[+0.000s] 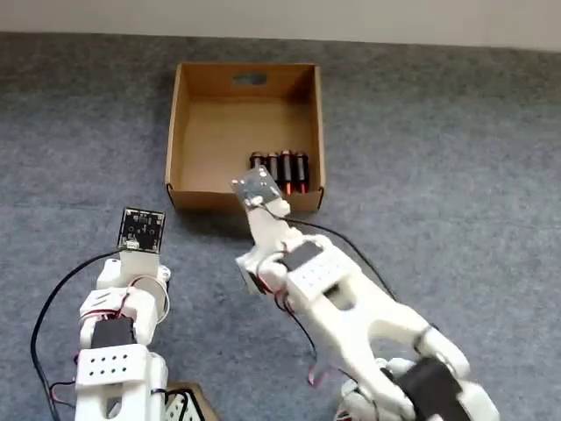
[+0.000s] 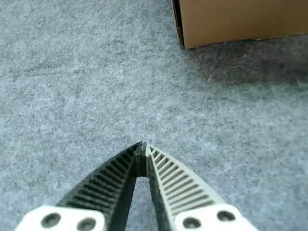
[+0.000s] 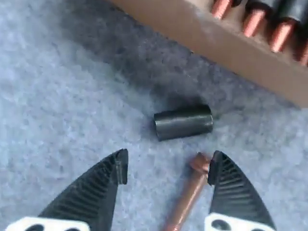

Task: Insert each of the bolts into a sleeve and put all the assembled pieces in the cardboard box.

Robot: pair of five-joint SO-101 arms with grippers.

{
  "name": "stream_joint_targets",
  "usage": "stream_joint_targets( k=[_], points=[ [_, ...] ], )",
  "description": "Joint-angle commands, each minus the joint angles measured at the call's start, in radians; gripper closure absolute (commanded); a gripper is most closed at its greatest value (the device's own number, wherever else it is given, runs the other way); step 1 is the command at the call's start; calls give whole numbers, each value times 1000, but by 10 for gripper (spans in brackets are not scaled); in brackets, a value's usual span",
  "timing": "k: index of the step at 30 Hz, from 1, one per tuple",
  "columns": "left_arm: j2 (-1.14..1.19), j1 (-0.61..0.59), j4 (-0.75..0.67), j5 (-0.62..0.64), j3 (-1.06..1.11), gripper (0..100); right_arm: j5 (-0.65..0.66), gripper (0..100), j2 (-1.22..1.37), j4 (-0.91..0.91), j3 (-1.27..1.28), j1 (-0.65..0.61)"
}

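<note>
Bolt (image 3: 186, 196) lies inside parted right end effector (image 3: 168, 158), sleeve (image 3: 183, 122) just beyond; left end effector (image 2: 143, 147) closed, empty.

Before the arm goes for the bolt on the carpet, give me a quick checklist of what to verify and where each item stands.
1. Right hand open: ok, spread above the carpet.
2. Bolt centred in that hand: not ok, it lies close against one finger.
3. Sleeve free to pick: ok, on its side, apart from the bolt, beside the box.
4. Left hand ready for the sleeve: not ok, shut over bare carpet.
5. Room in the box: ok, four assembled pieces sit in one corner.
6. Sleeve bore clear: cannot tell.
</note>
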Motion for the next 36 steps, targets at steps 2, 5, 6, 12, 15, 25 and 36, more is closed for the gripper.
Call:
stream_joint_targets(
  k=[2,5,6,12,15,25,36],
  points=[
    [-12,13,-17,-8,-5,986,14,739,145,-10,-162,13],
    [-12,13,-17,-8,-5,986,14,739,211,-10,-214,36],
    [-12,13,-17,-8,-5,986,14,739,228,-10,-225,44],
    [-12,13,-17,-8,-5,986,92,739,311,-10,-243,53],
    [-12,13,-17,-8,-5,986,126,739,329,-13,-245,54],
    [-12,13,-17,-8,-5,986,147,739,326,-8,-269,56],
    [-12,13,-17,-8,-5,986,141,996,328,-8,-268,54]
  ],
)
